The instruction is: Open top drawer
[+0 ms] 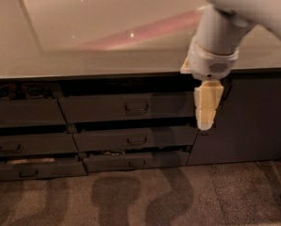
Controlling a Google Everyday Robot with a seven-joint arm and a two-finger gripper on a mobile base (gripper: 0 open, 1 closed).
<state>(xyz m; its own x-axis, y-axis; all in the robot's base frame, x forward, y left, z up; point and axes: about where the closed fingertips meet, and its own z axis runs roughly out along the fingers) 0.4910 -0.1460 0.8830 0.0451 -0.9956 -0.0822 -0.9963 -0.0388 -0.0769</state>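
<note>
The top drawer (107, 108) is the wide dark grey front just under the countertop, with a small black loop handle (136, 107) at its centre. A dark gap shows above it, and none of its inside is visible. My gripper (205, 124) hangs from the white arm (216, 36), cream-coloured and pointing down. It sits in front of the drawer's right end, to the right of the handle and apart from it. It holds nothing that I can see.
Two shallower dark drawers (136, 139) (136, 163) lie below the top one, and more drawers (22, 114) stand to the left. A tall dark cabinet door (249, 119) is at the right. A glossy countertop (98, 32) overhangs them. The floor is brown carpet (140, 197).
</note>
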